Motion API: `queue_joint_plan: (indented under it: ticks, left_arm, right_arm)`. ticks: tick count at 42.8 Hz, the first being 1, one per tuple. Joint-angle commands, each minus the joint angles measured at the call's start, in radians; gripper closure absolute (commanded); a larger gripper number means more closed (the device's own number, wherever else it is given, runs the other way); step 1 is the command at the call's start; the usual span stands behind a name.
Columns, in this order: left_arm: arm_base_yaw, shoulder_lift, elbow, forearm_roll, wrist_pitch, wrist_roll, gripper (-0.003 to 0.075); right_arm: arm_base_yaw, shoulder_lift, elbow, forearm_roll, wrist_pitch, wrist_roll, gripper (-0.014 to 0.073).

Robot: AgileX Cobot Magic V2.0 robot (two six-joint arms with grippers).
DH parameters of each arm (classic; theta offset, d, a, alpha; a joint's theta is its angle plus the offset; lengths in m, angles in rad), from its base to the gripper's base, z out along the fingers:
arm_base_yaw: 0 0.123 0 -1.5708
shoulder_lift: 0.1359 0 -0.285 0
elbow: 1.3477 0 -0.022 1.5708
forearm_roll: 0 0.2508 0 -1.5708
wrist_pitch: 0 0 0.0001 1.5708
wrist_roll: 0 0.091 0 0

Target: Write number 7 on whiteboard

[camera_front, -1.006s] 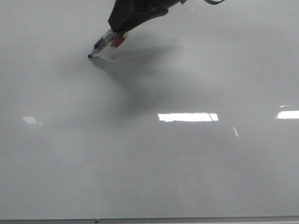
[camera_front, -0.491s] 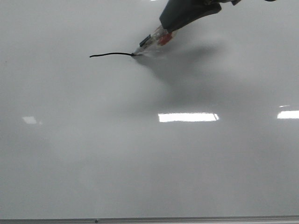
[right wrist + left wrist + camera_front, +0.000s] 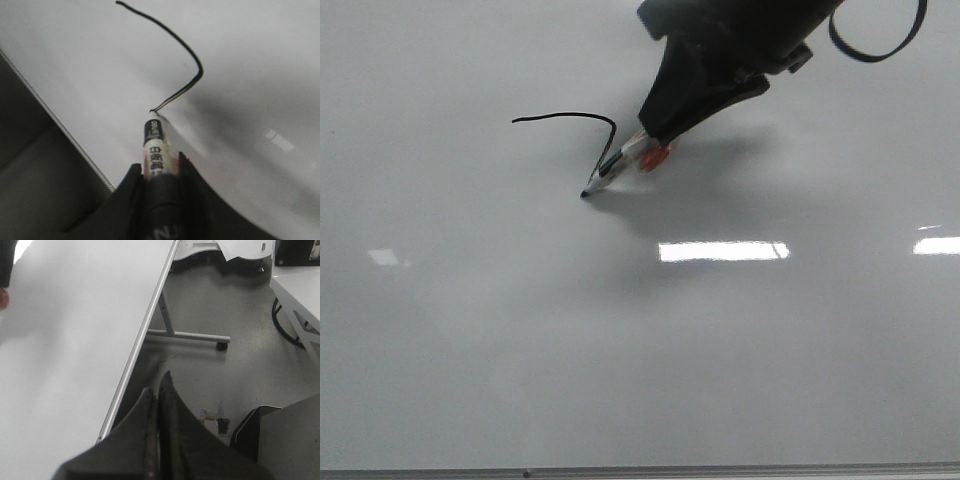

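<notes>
**Downstroke of the 7 in progress: risks at the pen tip**

The whiteboard fills the front view, glossy, with bright light reflections and a thin grey frame edge along its lower side. No separate bench is distinguishable under it.

The right gripper reaches in from the upper right. Its fingers are clamped on a marker, which slants down toward the left with its tip touching the board.

The left gripper hangs off the board's edge, above the floor. Its fingers are pressed together and hold nothing.

The number 7 lies in the upper left-centre of the board. The wavy top bar and rounded corner are drawn; the slanted downstroke is only begun and ends at the marker tip.

Probable faults from this state:

- Broken line: the tip lifts if the arm does not hold contact pressure along the stroke.
- Bent downstroke: the marker pivots in the fingers under side load from dragging.
- Short stroke: stopping early would leave the figure hard to read as a 7.
- Excess pressure: the tip may stick and jerk on the glossy surface.
</notes>
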Motion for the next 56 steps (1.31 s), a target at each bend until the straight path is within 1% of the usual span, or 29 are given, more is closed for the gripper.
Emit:
queue_joint_plan:
  ticks: [1,6,10,13,15,19,25,32,34,36,38,41,42,44,46,48,50,56]
  left_arm:
    - [-0.006,0.000,-0.024,-0.029,-0.067,-0.009,0.0741]
    - [-0.006,0.000,-0.024,-0.029,-0.067,-0.009,0.0741]
    - [-0.006,0.000,-0.024,-0.029,-0.067,-0.009,0.0741]
    - [-0.006,0.000,-0.024,-0.032,-0.067,-0.009,0.0741]
    - [-0.006,0.000,-0.024,-0.037,-0.067,-0.009,0.0741]
    - [-0.006,0.000,-0.024,-0.037,-0.067,-0.009,0.0741]
    - [-0.006,0.000,-0.024,-0.037,-0.076,-0.009,0.0741]
    - [-0.006,0.000,-0.024,-0.037,-0.138,-0.009,0.0736]
    - [-0.006,0.000,-0.026,-0.030,-0.140,-0.009,0.0708]
    - [-0.006,0.007,-0.030,-0.028,-0.142,-0.009,0.0652]
    - [-0.006,0.014,-0.037,-0.026,-0.142,-0.009,0.0569]
    - [-0.006,0.031,-0.045,-0.026,-0.160,-0.009,0.0383]
    - [-0.006,0.039,-0.047,-0.026,-0.169,-0.009,0.0307]
    - [-0.006,0.056,-0.055,-0.026,-0.173,-0.009,0.0190]
    - [-0.006,0.081,-0.063,-0.026,-0.181,-0.009,0.0117]
    - [-0.006,0.109,-0.070,-0.026,-0.192,-0.009,0.0097]
    - [-0.006,0.143,-0.077,-0.026,-0.200,-0.009,0.0110]
    - [-0.006,0.240,-0.102,-0.026,-0.206,-0.009,0.0197]
  right_arm:
    - [0.012,0.001,-0.019,-0.016,-0.102,-0.012,0.0652]
    - [0.039,0.036,-0.019,-0.015,-0.118,-0.012,0.0652]
    - [0.059,0.048,-0.019,-0.011,-0.103,-0.012,0.0652]
    - [0.075,0.032,-0.025,0.011,-0.046,-0.024,0.0652]
    - [0.088,0.004,-0.033,0.030,0.015,-0.056,0.0652]
    - [0.110,-0.063,-0.033,0.065,0.083,-0.119,0.0652]
    - [0.123,-0.157,-0.033,0.060,0.149,-0.125,0.0652]
    - [0.123,-0.220,-0.033,0.045,0.262,-0.169,0.0652]
    - [0.123,-0.229,-0.033,0.044,0.295,-0.174,0.0652]
    - [0.123,-0.232,-0.033,0.044,0.327,-0.177,0.0652]
    - [0.126,-0.232,-0.033,0.042,0.354,-0.177,0.0652]
    - [0.142,-0.232,-0.033,0.035,0.384,-0.177,0.0652]
    - [0.151,-0.232,-0.033,0.034,0.390,-0.177,0.0652]
    - [0.167,-0.232,-0.033,0.034,0.396,-0.177,0.0652]
    - [0.189,-0.232,-0.033,0.034,0.396,-0.177,0.0652]
    - [0.213,-0.232,-0.033,0.034,0.396,-0.177,0.0652]
    - [0.239,-0.232,-0.033,0.034,0.394,-0.177,0.0652]
    - [0.290,-0.232,-0.033,0.034,0.391,-0.177,0.0652]
